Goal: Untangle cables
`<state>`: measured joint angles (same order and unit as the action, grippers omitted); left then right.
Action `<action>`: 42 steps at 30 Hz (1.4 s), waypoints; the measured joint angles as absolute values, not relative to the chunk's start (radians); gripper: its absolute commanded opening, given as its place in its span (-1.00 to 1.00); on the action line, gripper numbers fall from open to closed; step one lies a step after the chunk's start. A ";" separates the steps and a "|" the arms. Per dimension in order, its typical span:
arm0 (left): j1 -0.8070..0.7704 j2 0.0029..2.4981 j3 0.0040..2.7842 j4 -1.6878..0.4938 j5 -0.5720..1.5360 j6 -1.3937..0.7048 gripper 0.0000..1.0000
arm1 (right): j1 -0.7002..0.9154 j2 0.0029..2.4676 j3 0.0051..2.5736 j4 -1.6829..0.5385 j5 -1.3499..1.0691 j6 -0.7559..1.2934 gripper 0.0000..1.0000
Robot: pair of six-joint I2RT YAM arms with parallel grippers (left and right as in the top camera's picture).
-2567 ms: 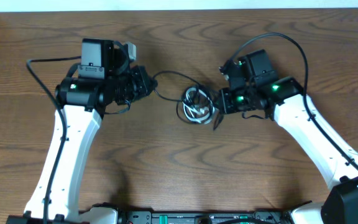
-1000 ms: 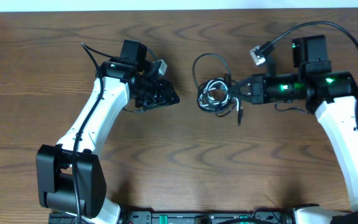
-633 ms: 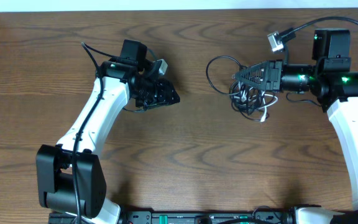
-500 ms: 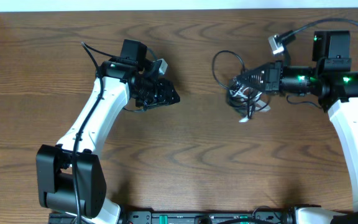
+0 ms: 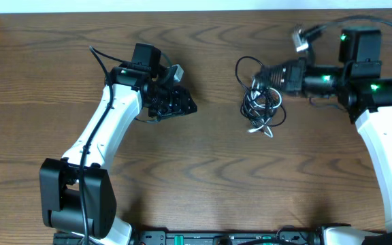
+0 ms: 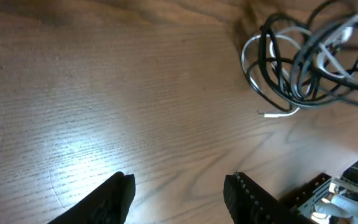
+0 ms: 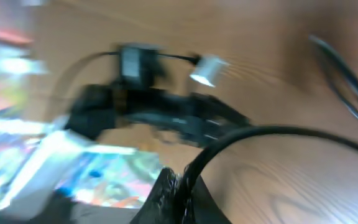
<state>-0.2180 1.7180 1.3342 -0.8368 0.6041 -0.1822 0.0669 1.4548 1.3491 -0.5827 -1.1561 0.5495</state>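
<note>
The cables (image 5: pixel 260 107) form one loose tangle of black and white cords, right of the table's middle. My right gripper (image 5: pixel 261 79) is shut on a black cord at the tangle's top, and the loops trail toward the front. The right wrist view is blurred, but a black cable (image 7: pixel 272 132) runs out from the closed jaws of the right gripper (image 7: pixel 182 186). My left gripper (image 5: pixel 185 106) is open and holds nothing, a good way left of the tangle. In the left wrist view the left gripper (image 6: pixel 179 186) frames bare wood, with the cables (image 6: pixel 303 59) at the upper right.
The wooden table (image 5: pixel 203 177) runs to a pale back edge (image 5: pixel 196 5). The left arm (image 5: pixel 104 136) reaches in from the front left and the right arm (image 5: pixel 386 143) from the front right. The arms' own thick black wires (image 5: pixel 380 27) loop above them.
My right gripper has carried the tangle to the right and toward the back, and the loops have spread out longer. The left arm has stayed still over the last second.
</note>
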 measured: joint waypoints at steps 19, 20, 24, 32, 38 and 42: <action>-0.218 1.718 1.334 -0.832 0.604 -0.182 0.04 | 0.157 1.450 1.354 -0.789 -0.635 0.504 -0.98; -0.218 1.718 1.334 -0.832 0.604 -0.182 0.04 | 0.171 1.450 1.354 -0.789 -0.607 0.500 -0.98; -0.218 1.718 1.334 -0.832 0.604 -0.182 0.04 | 0.186 1.450 1.361 -0.752 -0.607 0.470 -0.98; -0.218 1.718 1.334 -0.830 0.619 -0.182 0.04 | 0.114 1.448 1.538 -0.835 -0.742 0.390 -0.98; -0.218 1.718 1.334 -0.773 0.722 -0.182 0.04 | 0.079 1.435 1.559 -0.914 -0.754 0.350 -0.98; -0.221 1.718 1.334 -0.666 0.830 -0.182 0.04 | 0.079 1.435 1.558 -0.941 -0.751 0.330 -0.98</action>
